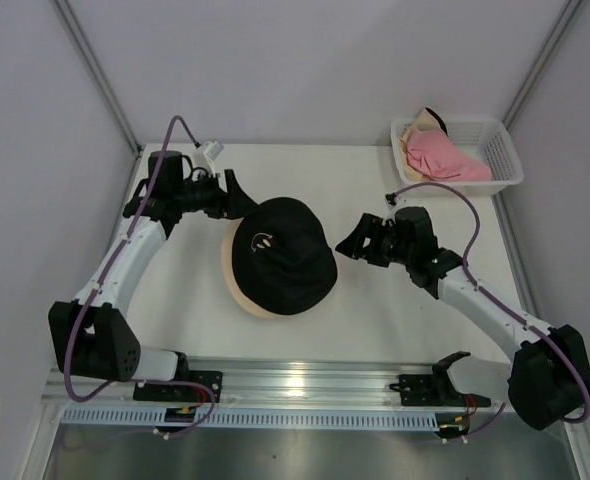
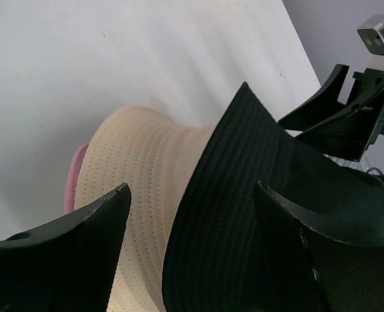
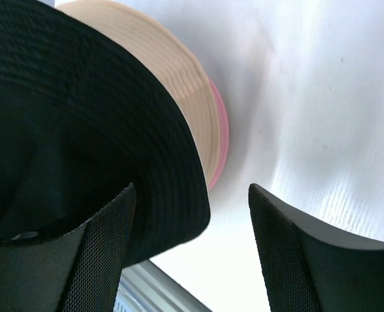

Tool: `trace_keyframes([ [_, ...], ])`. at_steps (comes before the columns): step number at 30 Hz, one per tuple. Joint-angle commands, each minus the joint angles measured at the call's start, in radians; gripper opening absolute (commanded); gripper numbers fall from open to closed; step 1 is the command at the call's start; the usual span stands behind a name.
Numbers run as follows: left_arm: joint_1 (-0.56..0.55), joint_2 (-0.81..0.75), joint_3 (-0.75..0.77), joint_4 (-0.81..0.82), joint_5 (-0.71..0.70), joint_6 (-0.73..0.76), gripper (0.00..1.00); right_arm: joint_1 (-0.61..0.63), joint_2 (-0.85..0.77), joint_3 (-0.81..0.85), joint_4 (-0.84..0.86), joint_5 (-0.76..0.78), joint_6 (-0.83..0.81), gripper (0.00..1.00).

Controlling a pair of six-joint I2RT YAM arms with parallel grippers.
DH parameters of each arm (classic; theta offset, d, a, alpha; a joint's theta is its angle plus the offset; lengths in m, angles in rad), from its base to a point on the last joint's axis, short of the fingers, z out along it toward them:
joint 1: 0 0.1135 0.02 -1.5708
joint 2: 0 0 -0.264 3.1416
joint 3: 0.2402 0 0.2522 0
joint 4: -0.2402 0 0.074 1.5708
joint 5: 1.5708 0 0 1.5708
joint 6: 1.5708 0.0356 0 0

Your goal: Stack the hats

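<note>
A black hat [image 1: 280,258] with a small yellow smiley lies on top of a pale peach hat [image 1: 237,292] in the middle of the table. The wrist views show a pink edge [image 3: 222,133] under the peach hat [image 3: 179,78]. My left gripper [image 1: 237,196] stands open at the stack's far left edge, its fingers on either side of the black brim [image 2: 244,195] and the peach hat [image 2: 133,169]. My right gripper [image 1: 350,240] is open just right of the stack, with the black brim [image 3: 81,117] by its left finger. Another pink hat [image 1: 445,157] lies in the basket.
The white lattice basket [image 1: 507,150] stands at the back right corner and also holds a cream fabric piece [image 1: 425,124]. Grey walls close the table at the back and sides. A metal rail [image 1: 305,385] runs along the near edge.
</note>
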Motion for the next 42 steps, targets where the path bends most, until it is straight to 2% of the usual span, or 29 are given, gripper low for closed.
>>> trace_keyframes([
  [1,0.005,0.030,0.057,0.013,0.101,0.065,0.79,0.000,-0.054,-0.037,0.024,0.021,0.041,0.73],
  [3,0.005,0.054,0.061,0.019,0.130,0.067,0.77,0.000,-0.067,-0.044,0.018,0.021,0.045,0.73],
  [7,-0.001,0.076,0.049,0.048,0.193,0.033,0.65,0.000,-0.073,-0.042,0.006,0.031,0.042,0.73],
  [14,-0.012,0.087,-0.029,0.091,0.179,-0.004,0.48,0.003,-0.062,-0.070,0.063,-0.001,0.086,0.73],
  [15,-0.013,0.090,-0.029,0.091,0.174,-0.010,0.42,0.008,-0.054,-0.073,0.064,-0.008,0.092,0.73],
  [20,-0.018,0.110,-0.026,0.111,0.142,-0.039,0.24,0.024,-0.056,-0.105,0.098,-0.010,0.141,0.73],
  [21,-0.020,0.114,-0.023,0.106,0.136,-0.048,0.16,0.024,-0.061,-0.129,0.109,-0.021,0.156,0.73],
  [25,-0.027,0.105,-0.040,0.101,0.080,-0.091,0.02,0.028,-0.082,-0.214,0.242,-0.052,0.273,0.74],
  [31,-0.024,-0.040,-0.212,0.192,-0.193,-0.303,0.01,0.037,-0.148,-0.300,0.288,0.002,0.345,0.75],
  [34,-0.024,-0.138,-0.331,0.232,-0.278,-0.389,0.01,0.040,-0.192,-0.335,0.339,0.030,0.364,0.75],
  [42,-0.024,-0.303,-0.431,0.203,-0.316,-0.369,0.01,0.046,-0.225,-0.392,0.521,0.028,0.358,0.73],
])
